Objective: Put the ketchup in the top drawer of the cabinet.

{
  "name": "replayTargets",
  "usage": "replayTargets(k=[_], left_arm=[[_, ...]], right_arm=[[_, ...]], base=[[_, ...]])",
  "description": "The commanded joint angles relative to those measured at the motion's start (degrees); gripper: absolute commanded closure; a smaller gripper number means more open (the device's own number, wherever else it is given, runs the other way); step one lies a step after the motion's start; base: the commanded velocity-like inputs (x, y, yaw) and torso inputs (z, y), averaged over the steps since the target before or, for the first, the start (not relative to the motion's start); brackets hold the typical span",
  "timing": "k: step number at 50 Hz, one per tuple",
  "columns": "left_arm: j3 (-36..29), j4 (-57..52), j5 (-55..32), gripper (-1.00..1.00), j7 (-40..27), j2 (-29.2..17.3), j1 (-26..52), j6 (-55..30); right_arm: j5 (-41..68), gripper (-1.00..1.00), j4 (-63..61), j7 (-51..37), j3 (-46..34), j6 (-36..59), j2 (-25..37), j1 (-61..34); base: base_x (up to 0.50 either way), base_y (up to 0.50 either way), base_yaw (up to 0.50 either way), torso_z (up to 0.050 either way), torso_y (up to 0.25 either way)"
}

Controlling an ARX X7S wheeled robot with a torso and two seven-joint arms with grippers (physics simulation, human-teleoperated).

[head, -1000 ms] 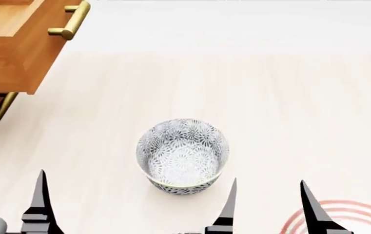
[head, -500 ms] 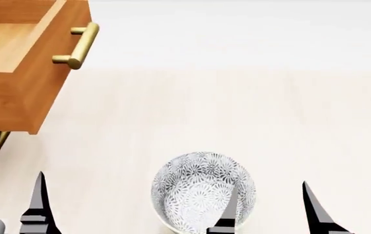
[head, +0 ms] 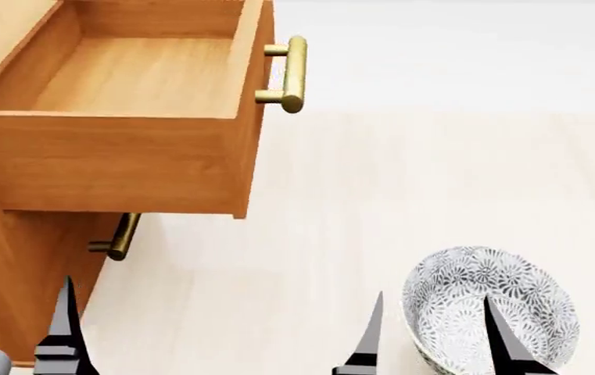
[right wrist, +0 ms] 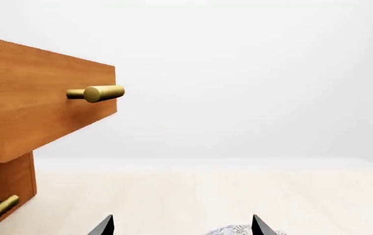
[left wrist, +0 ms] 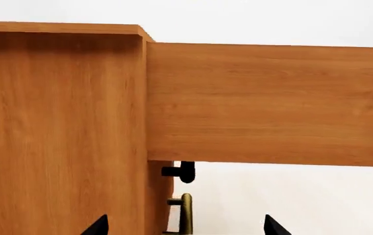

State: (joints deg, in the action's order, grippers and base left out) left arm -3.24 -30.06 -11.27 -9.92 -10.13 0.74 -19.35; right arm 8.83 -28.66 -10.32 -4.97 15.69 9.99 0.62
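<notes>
The ketchup is out of view in every frame. The cabinet [head: 5,266] stands at the left, and its top drawer [head: 120,160] is pulled out and open, with bare wood inside and a brass handle [head: 292,74]. The drawer also shows from the side in the left wrist view [left wrist: 264,103] and in the right wrist view [right wrist: 42,93]. My left gripper [left wrist: 185,226] is open and empty, close to the cabinet's side [left wrist: 55,132]. My right gripper [head: 433,332] is open and empty, up in the air at about the open drawer's height.
A grey patterned bowl [head: 490,308] sits on the pale floor at the lower right, partly behind my right fingers. The lower drawer's brass handle [head: 122,237] sticks out under the open drawer. It also shows in the left wrist view [left wrist: 186,213].
The head view has swung left: the cabinet and open drawer now fill the upper left, and the bowl has slid to the lower right. The fingertips hold the same places in view.
</notes>
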Motion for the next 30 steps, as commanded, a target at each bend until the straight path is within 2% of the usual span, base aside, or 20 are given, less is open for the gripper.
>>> replayTargets(k=[1,12,30], left_arm=[[-0.4,0.0,-0.4,-1.0,-0.4,-0.4,0.0,0.0],[-0.8,0.1,-1.3,-1.0,-1.1,-1.1,0.0,0.3],[-1.4,0.2,-2.2,-1.0,-2.6,-2.2,0.2,0.4]], right_arm=[[0.3,-1.0,0.2,-0.5,-0.4,-0.1,0.4,0.0],[0.2,-1.0,1.0,-1.0,-0.8,-1.2,0.7,0.1],[1.5,-1.0,0.7,-1.6,-0.8,-1.1,1.2,-0.1]], base=[[0.0,0.5,0.0,0.0,0.0],[0.0,0.5,0.0,0.0,0.0],[0.0,0.0,0.0,0.0,0.0]])
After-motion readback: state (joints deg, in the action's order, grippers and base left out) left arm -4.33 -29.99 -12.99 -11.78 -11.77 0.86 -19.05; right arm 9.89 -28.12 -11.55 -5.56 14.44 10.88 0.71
